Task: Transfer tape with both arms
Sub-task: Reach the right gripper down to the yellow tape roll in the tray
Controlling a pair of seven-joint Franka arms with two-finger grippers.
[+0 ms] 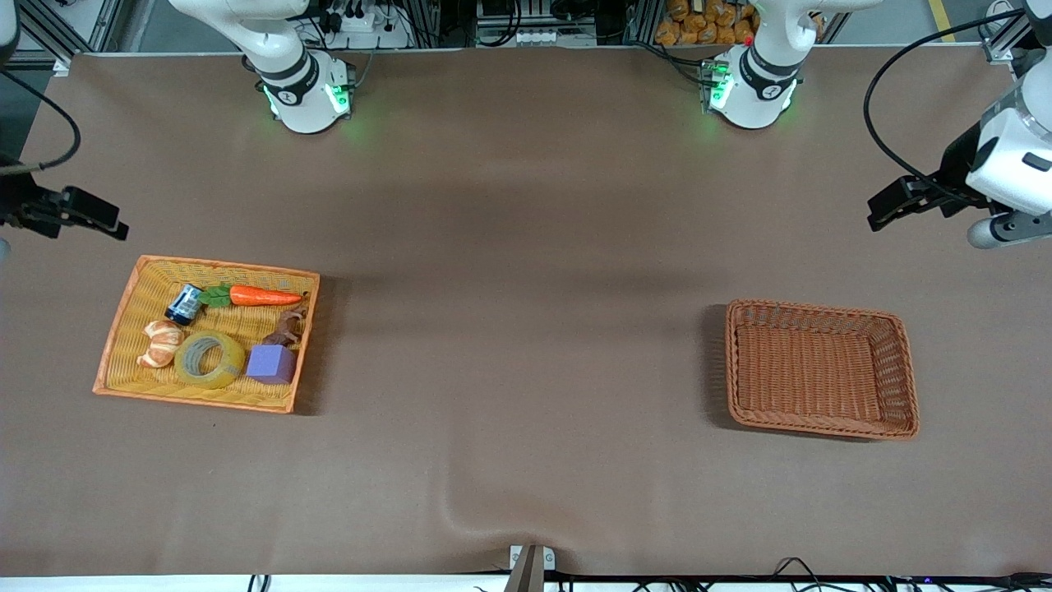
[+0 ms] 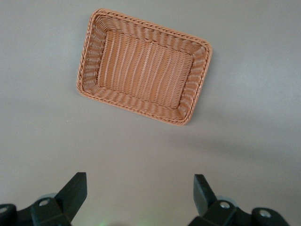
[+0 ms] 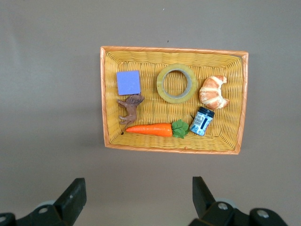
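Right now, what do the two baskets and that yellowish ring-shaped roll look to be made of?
The shallow yellow-orange basket looks like woven wicker or plastic strands: ribbed, matte. The deeper reddish-brown basket shows a braided rim, probably rattan or imitation of it. The yellowish ring-shaped roll of tape looks like glossy translucent plastic film; the weave shows only through the hole in its middle.

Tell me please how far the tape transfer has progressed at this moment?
Nothing looks done yet. The tape lies in the yellow basket, between the croissant and the purple block. In hand: nothing; the right gripper hangs open above that basket, and the left gripper hangs open above the table near the brown basket, which holds nothing. Grasp, handover and placing all remain.
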